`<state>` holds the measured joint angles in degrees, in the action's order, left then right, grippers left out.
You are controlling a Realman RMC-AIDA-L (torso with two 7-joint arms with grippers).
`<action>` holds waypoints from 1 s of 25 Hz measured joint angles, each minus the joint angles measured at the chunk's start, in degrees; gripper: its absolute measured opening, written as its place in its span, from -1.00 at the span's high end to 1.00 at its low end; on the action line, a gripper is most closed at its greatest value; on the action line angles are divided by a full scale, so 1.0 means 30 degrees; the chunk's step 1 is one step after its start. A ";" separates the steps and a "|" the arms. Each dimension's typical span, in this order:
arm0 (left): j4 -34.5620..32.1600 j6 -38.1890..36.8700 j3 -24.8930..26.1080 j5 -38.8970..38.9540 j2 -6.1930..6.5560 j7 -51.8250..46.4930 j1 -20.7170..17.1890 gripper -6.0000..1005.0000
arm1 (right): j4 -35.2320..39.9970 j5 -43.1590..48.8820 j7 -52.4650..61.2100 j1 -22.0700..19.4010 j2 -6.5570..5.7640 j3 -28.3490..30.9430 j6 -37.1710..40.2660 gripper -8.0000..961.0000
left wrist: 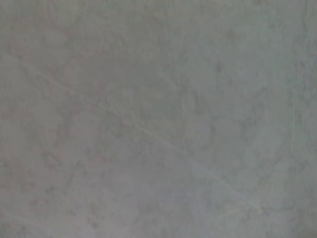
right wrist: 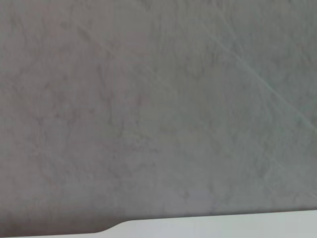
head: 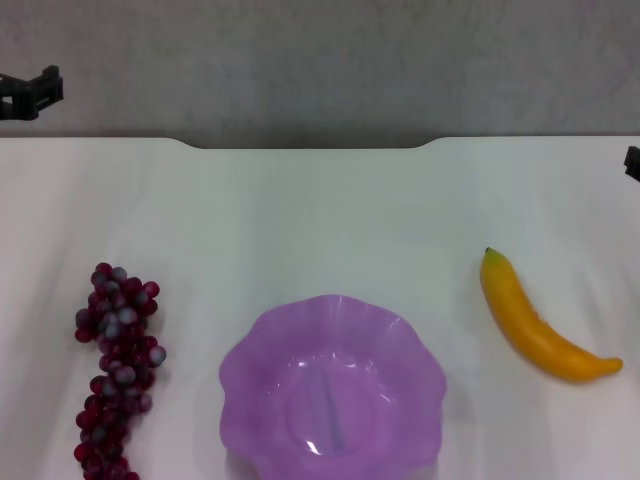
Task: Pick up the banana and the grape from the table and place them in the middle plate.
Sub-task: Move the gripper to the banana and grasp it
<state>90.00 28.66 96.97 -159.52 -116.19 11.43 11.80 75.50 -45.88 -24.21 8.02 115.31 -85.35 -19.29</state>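
The purple scalloped plate [head: 262,360] sits at the front middle of the white table [head: 320,210], with nothing in it. The grape bunch [head: 115,370] lies on the table to the plate's left. The yellow banana [head: 535,320] lies on the table to the plate's right, green stem tip pointing away from me. My left gripper [head: 30,95] shows only as a dark part at the far left edge, beyond the table. My right gripper [head: 632,162] is a dark sliver at the far right edge. Both are far from the fruit.
The table's far edge has a shallow notch [head: 310,145] with grey floor behind it. The left wrist view shows only grey floor. The right wrist view shows grey floor and a strip of the table edge [right wrist: 223,225].
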 joint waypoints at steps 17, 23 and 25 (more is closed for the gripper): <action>0.0100 0.0024 -0.0086 -0.0091 0.0001 0.0001 0.0022 -0.59 | 0.0309 -0.0063 0.0360 0.0411 -0.0014 -0.0056 -0.1649 -0.27; 0.0124 0.0386 0.0052 -0.0085 0.0000 0.0000 0.0052 -0.60 | 0.0159 -0.0080 0.1181 0.1208 -0.0028 -0.0326 -0.4772 -0.26; 0.0151 0.0432 0.0068 -0.0080 0.0000 -0.0002 -0.0005 -0.60 | 0.0166 -0.0084 0.1588 0.1271 -0.0032 -0.0391 -0.5673 -0.26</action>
<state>90.46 29.95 97.17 -159.76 -116.19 11.42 11.78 76.00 -46.13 -19.45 11.84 115.22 -86.52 -36.30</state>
